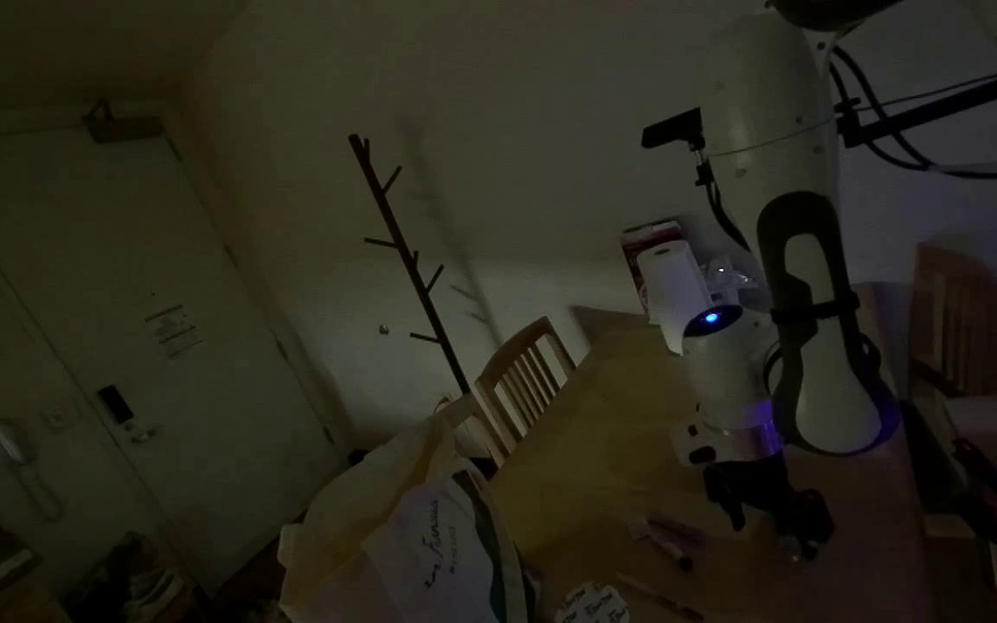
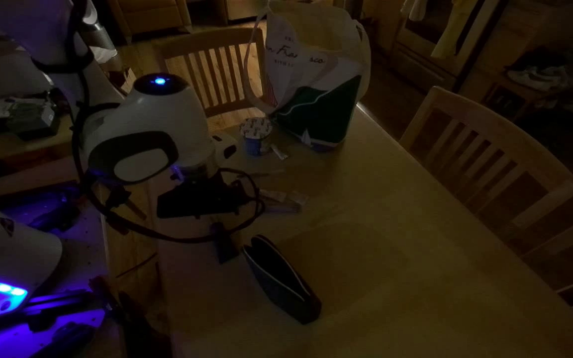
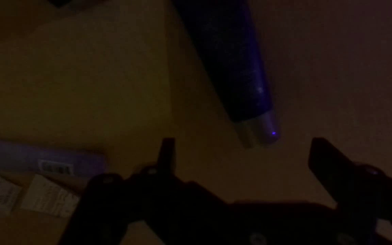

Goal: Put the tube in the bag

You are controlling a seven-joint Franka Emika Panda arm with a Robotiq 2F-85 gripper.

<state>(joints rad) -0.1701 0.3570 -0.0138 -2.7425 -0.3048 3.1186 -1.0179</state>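
While the black two-fingered gripper (image 3: 244, 144) stands empty, its jaws wide apart, we see the dark, tapered tube (image 3: 231, 64) just ahead on the yellowish wooden table (image 2: 416, 258), shiny cap (image 3: 260, 129) nearest, its long axis slanting toward their gap.

I'm in a home: an exterior view shows 1 coat stand (image 1: 408, 260) and 1 slatted chair (image 1: 511, 350) near centre, door (image 1: 135, 260) left.

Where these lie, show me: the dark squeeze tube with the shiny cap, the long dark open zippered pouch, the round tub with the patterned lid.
Dark tube (image 3: 232, 66), in the wrist view: its tapered body.
Zippered pouch (image 2: 277, 291), in an exterior view: its side.
Round tub (image 2: 255, 132), in an exterior view: its lid.
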